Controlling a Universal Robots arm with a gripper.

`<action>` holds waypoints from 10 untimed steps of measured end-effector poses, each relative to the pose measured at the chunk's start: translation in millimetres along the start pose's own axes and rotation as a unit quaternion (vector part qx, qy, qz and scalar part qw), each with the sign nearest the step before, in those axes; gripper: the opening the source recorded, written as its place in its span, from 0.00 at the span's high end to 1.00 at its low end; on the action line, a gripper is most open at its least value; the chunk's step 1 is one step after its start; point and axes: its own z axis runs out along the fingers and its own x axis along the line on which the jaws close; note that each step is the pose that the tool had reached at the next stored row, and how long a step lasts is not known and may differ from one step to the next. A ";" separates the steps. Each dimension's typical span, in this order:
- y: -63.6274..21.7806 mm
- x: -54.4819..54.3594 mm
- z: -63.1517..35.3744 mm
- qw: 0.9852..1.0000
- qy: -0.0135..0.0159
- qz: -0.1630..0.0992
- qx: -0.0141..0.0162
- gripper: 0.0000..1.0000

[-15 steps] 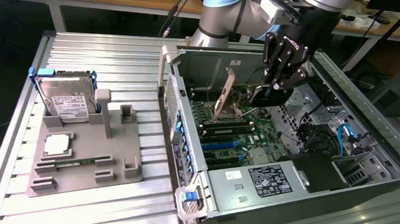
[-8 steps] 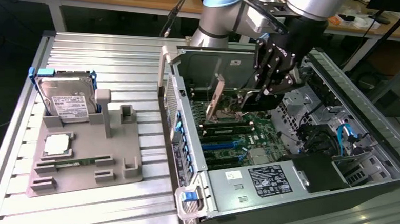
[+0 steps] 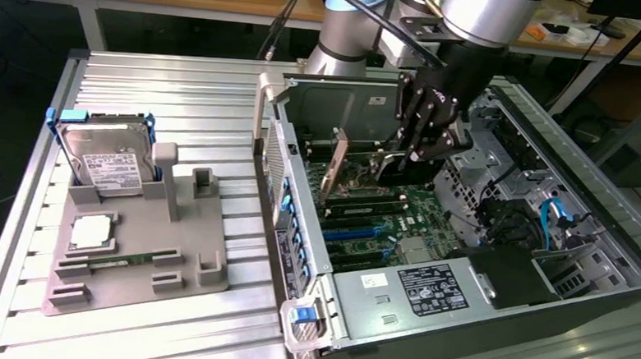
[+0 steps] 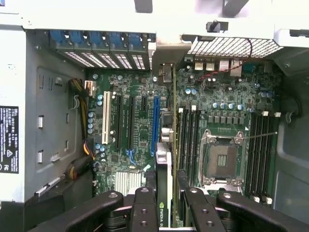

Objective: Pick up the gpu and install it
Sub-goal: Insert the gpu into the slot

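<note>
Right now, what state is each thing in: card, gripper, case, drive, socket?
Gripper: shut on the graphics card.
Graphics card: on edge, above the motherboard.
Computer case: lying flat, side open.
Hard drive: upright in the gray holder.
Processor socket: empty.
Memory stick: on edge in the holder.

You find the case (image 3: pixel 614 269) on the table (image 3: pixel 172 77) at the exterior view's right, with the tray (image 3: pixel 191 251) beside it at the left. The hard drive (image 3: pixel 107 164) stands at the tray's far end. Inside the case, the gpu (image 4: pixel 163 176) sits in the gripper (image 4: pixel 167 195), edge-on over the motherboard (image 4: pixel 140 121).
</note>
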 end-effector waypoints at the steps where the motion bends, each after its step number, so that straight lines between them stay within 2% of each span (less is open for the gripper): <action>1: 0.0 0.1 1.2 1.000 0.000 0.001 0.000 0.73; 10: 2.8 -0.2 16.7 1.000 0.000 0.003 0.000 0.73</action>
